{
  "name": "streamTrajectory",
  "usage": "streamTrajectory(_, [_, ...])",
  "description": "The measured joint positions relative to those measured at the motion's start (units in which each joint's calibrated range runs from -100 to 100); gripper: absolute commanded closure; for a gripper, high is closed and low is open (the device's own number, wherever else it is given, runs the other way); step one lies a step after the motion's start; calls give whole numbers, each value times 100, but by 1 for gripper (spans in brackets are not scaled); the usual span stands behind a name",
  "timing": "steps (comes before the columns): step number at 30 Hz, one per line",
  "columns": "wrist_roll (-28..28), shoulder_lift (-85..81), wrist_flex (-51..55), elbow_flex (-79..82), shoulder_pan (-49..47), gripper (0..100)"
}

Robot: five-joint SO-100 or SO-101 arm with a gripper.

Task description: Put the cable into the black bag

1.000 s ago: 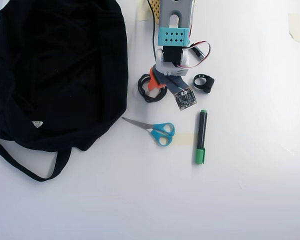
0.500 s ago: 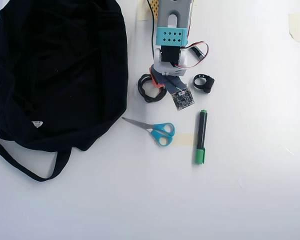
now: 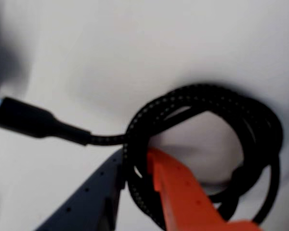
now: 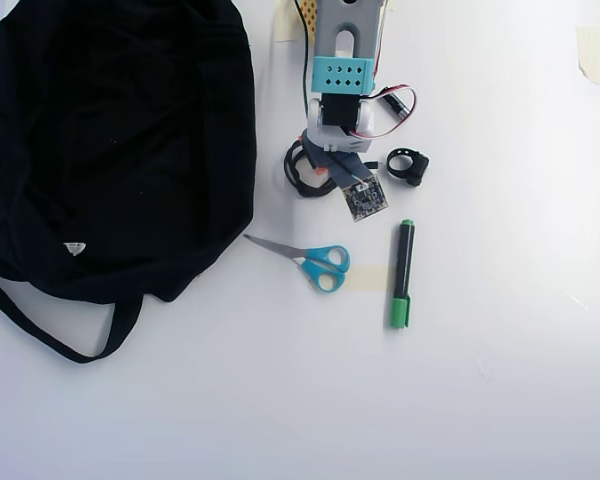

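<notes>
1. Gripping the cable, the tool shows best in the wrist view: a dark grey finger on the left and an orange finger on the right are closed on one side of the braided black coil, with strands pinched between them.
2. The same view shows the coil's loose end running left to a moulded black plug, a detail too small to make out from above.
3. In the overhead view the cable is only partly seen, a dark loop at the left edge of the arm's head, on the white counter just right of the black bag without touching it.
4. From above, the tool is hidden under the arm's wrist and its small circuit board, so its closure cannot be judged there.
5. Only the overhead view shows the surroundings: the bag filling the upper left with a strap looping at lower left and a small white tag; a black ring-shaped clip right of the arm; blue-handled scissors below the cable; a green-capped marker lying upright in the picture to their right.
</notes>
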Motion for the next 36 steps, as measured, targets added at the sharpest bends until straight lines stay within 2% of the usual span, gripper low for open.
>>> streamTrajectory(27, [0, 0, 17, -393, -7, 98])
streamTrajectory(36, [0, -814, 713, -393, -37, 98])
